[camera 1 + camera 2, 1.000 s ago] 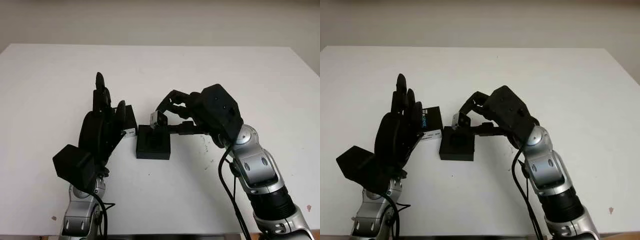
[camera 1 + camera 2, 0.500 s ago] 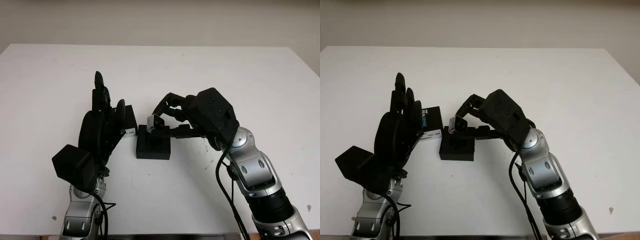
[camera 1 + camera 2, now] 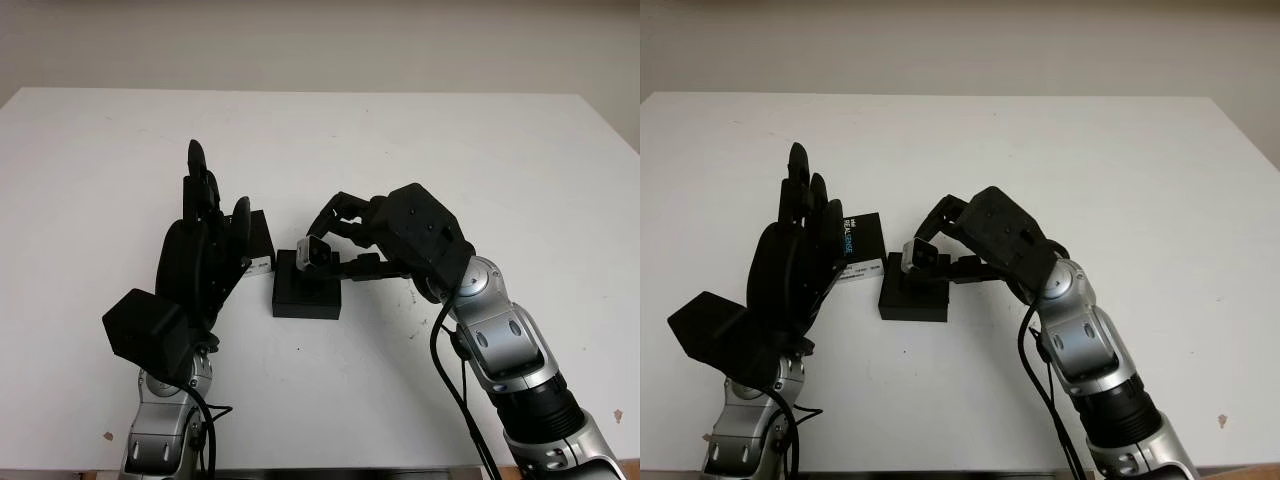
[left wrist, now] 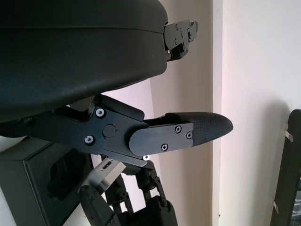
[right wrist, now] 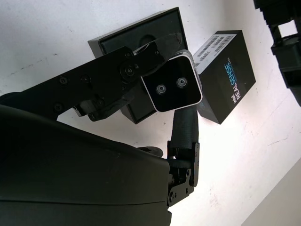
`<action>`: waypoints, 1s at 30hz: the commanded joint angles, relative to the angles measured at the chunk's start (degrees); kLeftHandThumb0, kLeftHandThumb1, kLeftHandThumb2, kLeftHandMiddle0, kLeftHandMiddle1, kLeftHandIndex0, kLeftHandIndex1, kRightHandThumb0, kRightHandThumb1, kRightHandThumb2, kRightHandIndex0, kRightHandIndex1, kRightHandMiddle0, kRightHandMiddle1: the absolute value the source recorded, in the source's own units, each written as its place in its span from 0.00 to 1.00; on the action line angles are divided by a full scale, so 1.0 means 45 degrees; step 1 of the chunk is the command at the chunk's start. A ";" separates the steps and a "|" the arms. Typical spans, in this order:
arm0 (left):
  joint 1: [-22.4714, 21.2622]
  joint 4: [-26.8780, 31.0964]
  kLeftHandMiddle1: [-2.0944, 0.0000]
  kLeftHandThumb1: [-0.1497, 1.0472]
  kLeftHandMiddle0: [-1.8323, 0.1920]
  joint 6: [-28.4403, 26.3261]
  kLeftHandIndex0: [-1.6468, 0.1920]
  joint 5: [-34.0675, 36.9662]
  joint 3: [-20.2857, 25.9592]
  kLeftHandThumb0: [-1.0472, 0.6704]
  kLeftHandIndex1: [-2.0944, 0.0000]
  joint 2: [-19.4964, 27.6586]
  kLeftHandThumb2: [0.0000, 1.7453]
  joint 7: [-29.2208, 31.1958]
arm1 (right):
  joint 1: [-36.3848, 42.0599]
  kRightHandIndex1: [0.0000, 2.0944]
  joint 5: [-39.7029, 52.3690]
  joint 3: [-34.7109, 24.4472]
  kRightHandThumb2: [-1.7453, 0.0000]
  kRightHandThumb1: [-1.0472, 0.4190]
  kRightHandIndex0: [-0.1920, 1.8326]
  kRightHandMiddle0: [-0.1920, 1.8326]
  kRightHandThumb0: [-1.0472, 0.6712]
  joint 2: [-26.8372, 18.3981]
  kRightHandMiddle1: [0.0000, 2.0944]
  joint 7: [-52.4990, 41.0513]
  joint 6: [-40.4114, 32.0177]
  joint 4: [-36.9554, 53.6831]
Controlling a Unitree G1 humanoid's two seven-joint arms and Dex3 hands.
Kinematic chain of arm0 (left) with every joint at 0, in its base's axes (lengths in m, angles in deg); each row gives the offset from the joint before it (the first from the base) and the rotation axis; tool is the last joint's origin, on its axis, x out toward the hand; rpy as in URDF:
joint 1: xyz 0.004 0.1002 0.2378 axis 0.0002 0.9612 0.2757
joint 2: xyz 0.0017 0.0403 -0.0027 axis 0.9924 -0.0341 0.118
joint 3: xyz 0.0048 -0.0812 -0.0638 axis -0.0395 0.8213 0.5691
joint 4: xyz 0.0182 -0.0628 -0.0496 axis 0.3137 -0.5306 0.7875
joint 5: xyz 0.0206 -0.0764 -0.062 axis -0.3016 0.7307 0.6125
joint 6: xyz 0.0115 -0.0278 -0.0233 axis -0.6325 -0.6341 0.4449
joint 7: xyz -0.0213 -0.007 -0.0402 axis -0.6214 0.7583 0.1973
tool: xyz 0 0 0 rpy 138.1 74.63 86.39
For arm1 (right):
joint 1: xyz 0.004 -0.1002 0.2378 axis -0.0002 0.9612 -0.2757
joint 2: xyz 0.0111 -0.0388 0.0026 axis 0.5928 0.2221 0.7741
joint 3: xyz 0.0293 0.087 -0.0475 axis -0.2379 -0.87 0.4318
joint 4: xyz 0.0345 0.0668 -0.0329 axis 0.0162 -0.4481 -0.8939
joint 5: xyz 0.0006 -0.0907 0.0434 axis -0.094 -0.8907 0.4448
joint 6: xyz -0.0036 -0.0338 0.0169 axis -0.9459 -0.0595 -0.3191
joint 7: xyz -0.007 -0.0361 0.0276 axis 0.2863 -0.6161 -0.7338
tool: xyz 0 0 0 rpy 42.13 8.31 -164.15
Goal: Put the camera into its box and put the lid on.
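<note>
- Left robot hand [image 3: 205,255] holds nothing, raised open at the box's 9 o'clock, probably waiting for the lid.
- Lid [image 3: 862,243] lies on the tabletop [image 3: 450,150] just behind that hand.
- Box [image 3: 306,290] sits open, ready.
- Right robot hand [image 3: 345,240] grips the camera [image 3: 315,252] just above the box's 12 o'clock edge, likely lining it up.

A silver-grey camera [image 5: 171,87] with a black front face sits between the black fingers of the right hand [image 3: 345,243]. Below it is a black box [image 3: 306,290]; beside that, a black lid [image 5: 225,75] with white and blue lettering, on a white table [image 3: 450,150].
</note>
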 commanded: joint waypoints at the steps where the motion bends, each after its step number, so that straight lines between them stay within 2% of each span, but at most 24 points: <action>1: 0.0031 0.0277 1.00 1.00 1.00 0.0006 1.00 -0.0019 -0.0033 0.18 1.00 0.0019 0.29 0.0016 | -0.0185 0.03 -0.0086 0.0041 0.97 0.08 0.24 0.20 0.42 -0.0106 0.90 0.0041 0.0272 -0.0155; 10: 0.0039 0.0278 1.00 1.00 1.00 0.0095 1.00 -0.0108 -0.0026 0.18 1.00 0.0011 0.29 -0.0043 | -0.0042 0.03 -0.0243 0.0089 0.97 0.08 0.24 0.21 0.41 -0.0088 0.91 -0.0038 0.0556 -0.0444; 30: -0.0002 0.0331 1.00 1.00 1.00 -0.0118 1.00 -0.0016 -0.0006 0.18 1.00 0.0006 0.29 0.0042 | 0.0248 0.03 -0.0512 0.0729 0.97 0.08 0.25 0.23 0.41 -0.0124 0.87 -0.0394 0.0481 -0.0186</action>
